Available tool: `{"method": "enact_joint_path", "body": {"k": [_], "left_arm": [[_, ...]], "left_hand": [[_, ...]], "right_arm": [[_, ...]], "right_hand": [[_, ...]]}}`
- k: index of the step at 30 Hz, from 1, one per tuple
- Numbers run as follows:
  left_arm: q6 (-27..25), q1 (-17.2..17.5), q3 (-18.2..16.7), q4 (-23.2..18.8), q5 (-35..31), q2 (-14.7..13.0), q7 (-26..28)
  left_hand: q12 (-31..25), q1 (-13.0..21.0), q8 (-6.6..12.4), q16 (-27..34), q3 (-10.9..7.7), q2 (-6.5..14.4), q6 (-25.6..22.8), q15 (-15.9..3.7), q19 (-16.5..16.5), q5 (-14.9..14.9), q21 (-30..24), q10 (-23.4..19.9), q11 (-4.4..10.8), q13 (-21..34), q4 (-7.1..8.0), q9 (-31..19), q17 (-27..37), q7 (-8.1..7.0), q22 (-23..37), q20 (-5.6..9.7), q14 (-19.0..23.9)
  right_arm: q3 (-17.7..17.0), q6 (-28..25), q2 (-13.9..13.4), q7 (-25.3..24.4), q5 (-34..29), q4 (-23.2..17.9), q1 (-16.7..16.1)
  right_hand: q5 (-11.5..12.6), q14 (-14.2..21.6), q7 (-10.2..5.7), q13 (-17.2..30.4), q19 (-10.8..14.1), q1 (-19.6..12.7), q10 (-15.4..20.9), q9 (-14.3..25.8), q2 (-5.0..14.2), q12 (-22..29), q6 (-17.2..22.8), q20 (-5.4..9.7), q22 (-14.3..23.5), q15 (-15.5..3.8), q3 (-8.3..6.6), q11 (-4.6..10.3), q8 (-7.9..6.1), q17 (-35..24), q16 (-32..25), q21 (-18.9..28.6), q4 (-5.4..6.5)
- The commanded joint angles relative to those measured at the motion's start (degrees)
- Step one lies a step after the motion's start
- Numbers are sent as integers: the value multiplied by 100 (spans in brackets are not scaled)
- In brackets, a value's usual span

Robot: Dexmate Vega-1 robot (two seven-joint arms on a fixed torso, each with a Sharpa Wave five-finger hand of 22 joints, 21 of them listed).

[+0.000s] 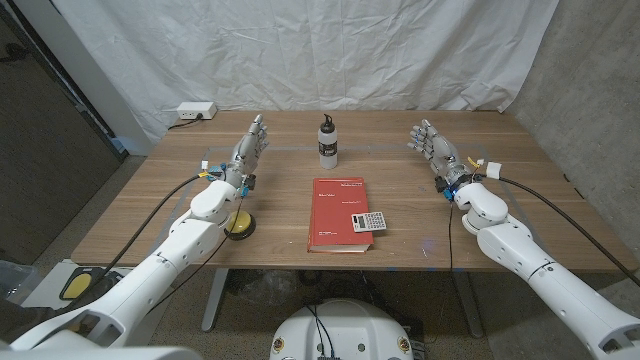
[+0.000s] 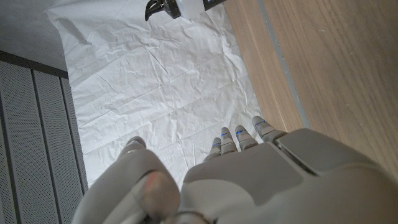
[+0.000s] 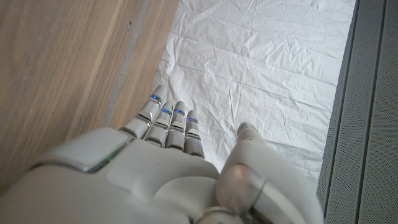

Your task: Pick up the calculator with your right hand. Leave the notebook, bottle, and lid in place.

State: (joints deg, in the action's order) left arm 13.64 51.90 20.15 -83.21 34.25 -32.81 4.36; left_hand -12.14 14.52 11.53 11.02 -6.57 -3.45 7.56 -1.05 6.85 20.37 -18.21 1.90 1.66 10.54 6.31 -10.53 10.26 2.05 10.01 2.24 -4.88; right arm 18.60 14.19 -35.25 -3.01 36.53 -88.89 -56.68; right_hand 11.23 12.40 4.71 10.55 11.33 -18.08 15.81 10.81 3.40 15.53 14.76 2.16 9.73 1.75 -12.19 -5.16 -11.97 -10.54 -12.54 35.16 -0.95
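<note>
We judge the task not yet begun: our right robot hand (image 1: 432, 143) stands open and empty over the wooden desk (image 1: 150, 205), well apart from the small grey calculator (image 1: 370, 221) lying on the red rectangular notebook (image 1: 335, 210), so reach, grasp and lift all remain.

Yellow lid (image 1: 240, 224): partly hidden behind the left forearm, nearer the robot than the left hand (image 1: 248, 147); only its near rim and top show.

Calculator (image 1: 370, 221), inward of the right hand (image 1: 432, 143) and nearer the robot: keys and display too small to read.

Notebook (image 1: 336, 213): cover print too small to read.

Bottle (image 1: 328, 142), between the two hands: label detail too small to tell.

Left wrist view: left hand cut off by the picture's edge; dark object (image 2: 163, 7) beyond the fingertips (image 2: 227, 134) also cut off, identity unclear.

Right wrist view: right hand (image 3: 180, 174) cut off at the edge; thumb tip blurred.
</note>
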Motion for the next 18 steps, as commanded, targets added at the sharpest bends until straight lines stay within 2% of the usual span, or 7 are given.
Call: {"method": "enact_joint_path", "body": {"k": [1,18], "left_arm": [[118,30,-42,33,-6,-10,-15],[166,1,8,60,-31,63,-25]], "left_hand": [[26,64,-1,-10,12,24,29,-16,32,33,17,51,42,9,-22,-13,18,-12,12,316,-44],[47,97,-22,-29,21,54,66,-13,68,36,73,91,49,9,-32,-13,18,-19,14,311,-91]], "right_arm": [[-110,-120,-162,-214,-3,-422,-318],[-305,-165,-398,-309,62,-864,-775]], "right_hand": [[-13,65,-14,14,43,-80,80,12,14,18,36,-6,33,-4,-35,-3,-32,-13,-28,-11,-39],[-33,170,-26,19,85,-108,168,18,24,29,75,-22,36,3,-48,-5,-31,-19,-42,-46,-72]]}}
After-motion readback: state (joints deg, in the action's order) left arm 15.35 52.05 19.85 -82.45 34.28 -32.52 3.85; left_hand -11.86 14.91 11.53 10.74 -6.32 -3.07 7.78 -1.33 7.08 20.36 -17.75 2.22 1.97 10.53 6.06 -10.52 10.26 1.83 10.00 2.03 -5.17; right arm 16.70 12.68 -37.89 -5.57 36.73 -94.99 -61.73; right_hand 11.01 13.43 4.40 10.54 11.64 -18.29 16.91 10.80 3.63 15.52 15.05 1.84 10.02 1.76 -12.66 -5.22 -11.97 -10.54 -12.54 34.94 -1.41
